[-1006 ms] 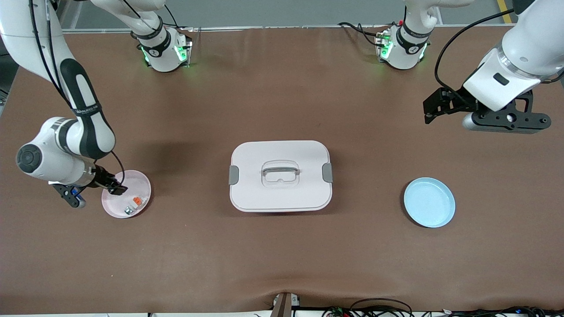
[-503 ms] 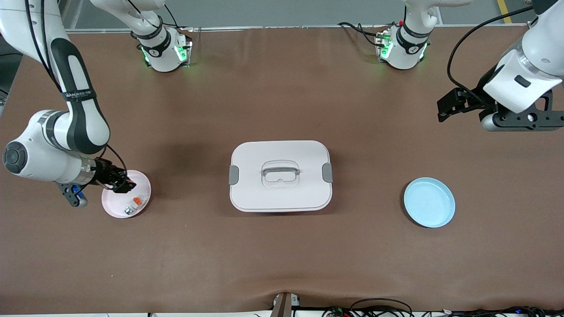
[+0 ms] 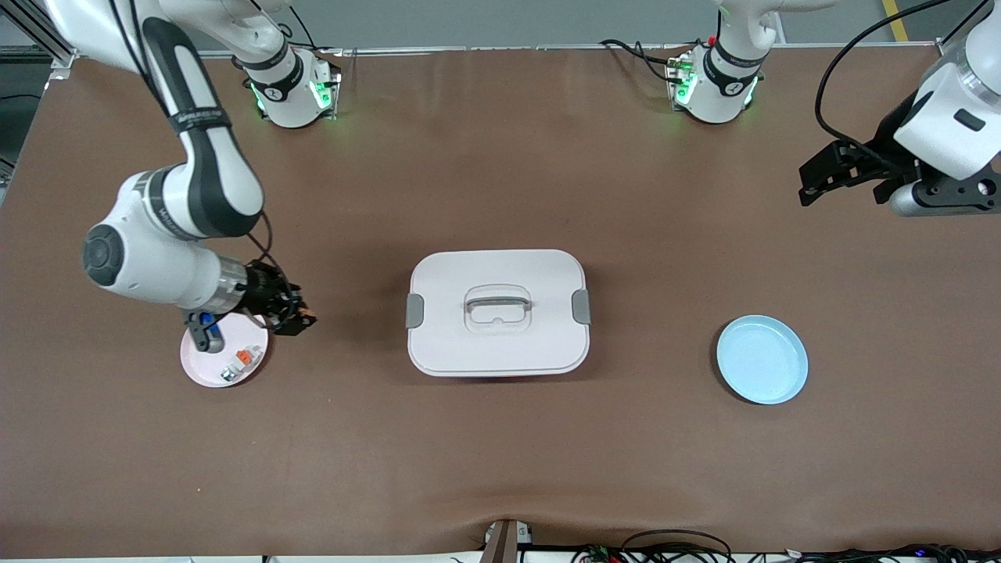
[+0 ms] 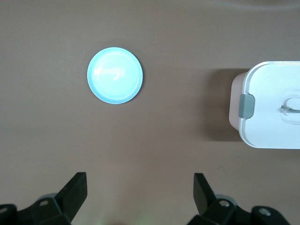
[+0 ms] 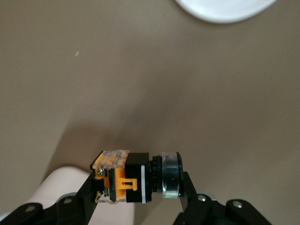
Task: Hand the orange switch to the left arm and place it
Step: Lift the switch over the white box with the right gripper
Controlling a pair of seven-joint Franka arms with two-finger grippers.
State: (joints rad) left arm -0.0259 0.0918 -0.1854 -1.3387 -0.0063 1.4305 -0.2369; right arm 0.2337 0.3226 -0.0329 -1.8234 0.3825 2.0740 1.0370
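Currently right gripper [image 3: 301,320] fingers clamped on orange switch [image 5: 136,177] over desk [image 3: 500,453] beside pink plate [image 3: 205,367]; left gripper [image 4: 140,197] fingers wide, waiting.

Right hand [image 5: 138,187] clamps orange switch [image 5: 136,176] above table [image 5: 140,70]

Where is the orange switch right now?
The small black-bodied orange switch is clamped in the right claw, in the air over the brown table between the round pink plate and the large white box.
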